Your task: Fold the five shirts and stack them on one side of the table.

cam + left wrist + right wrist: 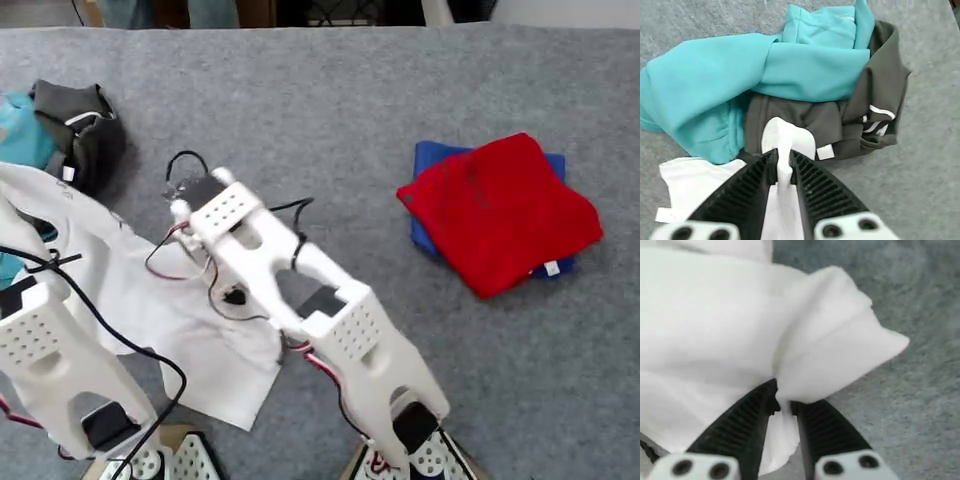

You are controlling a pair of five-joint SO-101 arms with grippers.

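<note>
The left tool (783, 169) and right tool (784, 407) each pinch a fold of the limp, light white shirt (200, 340) spread at eight o'clock on the bench (350, 90), and since soft cloth sags, corners seem the best hold.

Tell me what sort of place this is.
Probably a robotics lab bench, not a home: a grey felt-covered table, two white arms with exposed wiring, and shirts laid out for folding practice, a white shirt spread, a red shirt folded.
</note>
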